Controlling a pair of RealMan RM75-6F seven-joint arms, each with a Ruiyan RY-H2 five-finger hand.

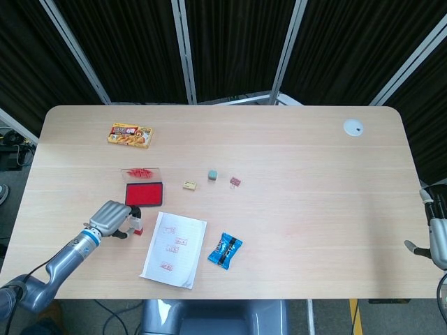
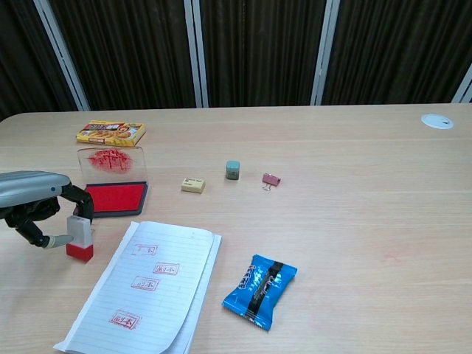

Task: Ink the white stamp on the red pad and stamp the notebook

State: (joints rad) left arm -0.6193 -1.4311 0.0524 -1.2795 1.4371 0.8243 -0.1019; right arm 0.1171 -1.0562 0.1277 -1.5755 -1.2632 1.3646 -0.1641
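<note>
The white stamp [image 2: 80,233] with its red base stands upright on the table, just left of the notebook [image 2: 144,291] and in front of the red pad [image 2: 114,198]. My left hand [image 2: 33,199] curls around it, one finger at its top and the thumb at its left side. In the head view the stamp [image 1: 137,225] sits at the fingertips of the left hand [image 1: 110,218], between the pad [image 1: 144,193] and the notebook [image 1: 173,249]. The open page carries several red imprints. My right hand [image 1: 438,241] hangs off the table's right edge, holding nothing.
The pad's clear lid [image 2: 110,164] stands up behind it. A yellow snack box [image 2: 110,133] lies at the back left. A small eraser [image 2: 193,185], a grey-green cube [image 2: 233,169] and a pink binder clip [image 2: 271,179] sit mid-table. A blue packet [image 2: 259,289] lies right of the notebook.
</note>
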